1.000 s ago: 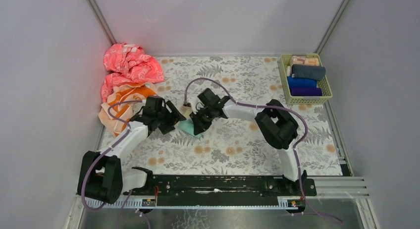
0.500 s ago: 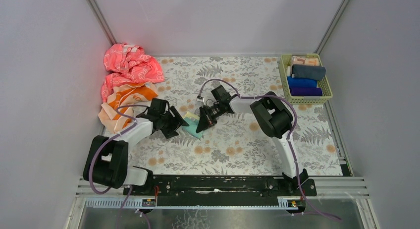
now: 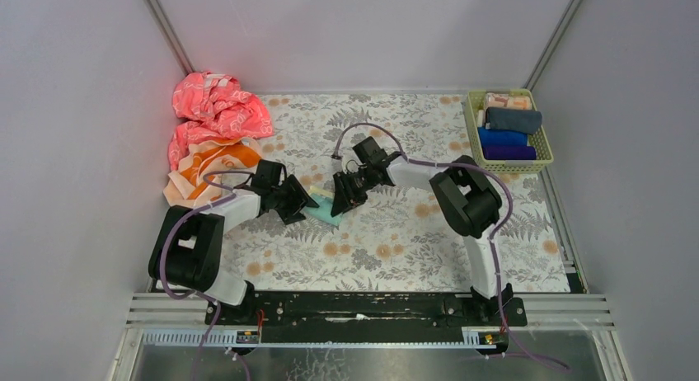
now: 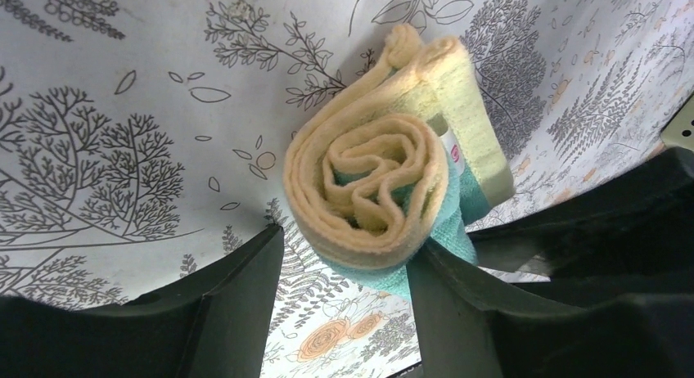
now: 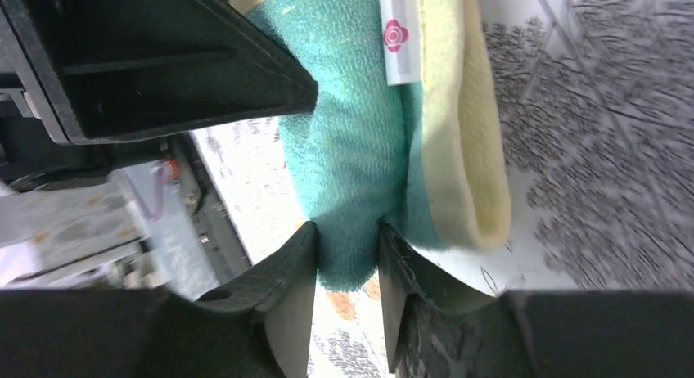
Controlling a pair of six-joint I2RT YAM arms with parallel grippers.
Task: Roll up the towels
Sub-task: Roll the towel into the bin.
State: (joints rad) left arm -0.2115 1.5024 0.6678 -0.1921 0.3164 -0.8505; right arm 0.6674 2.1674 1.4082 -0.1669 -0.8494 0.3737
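The mint-teal towel, with a pale yellow side, lies rolled up on the floral mat between my two grippers. In the left wrist view its spiral end faces the camera. My left gripper is open, and its fingers straddle the lower edge of that end. My right gripper is partly open around the teal outer flap at the roll's other end. In the top view the left gripper and right gripper stand close on either side of the roll. The orange and peach towel lies spread at the left.
A crumpled pink-red cloth is heaped at the far left corner. A green basket at the far right holds several rolled towels. Grey walls close in the floral mat.
My left gripper has moved right, up to the roll's end, and its arm has folded lower. My right gripper has stayed on the towel while its wrist turned. The roll looks tighter.
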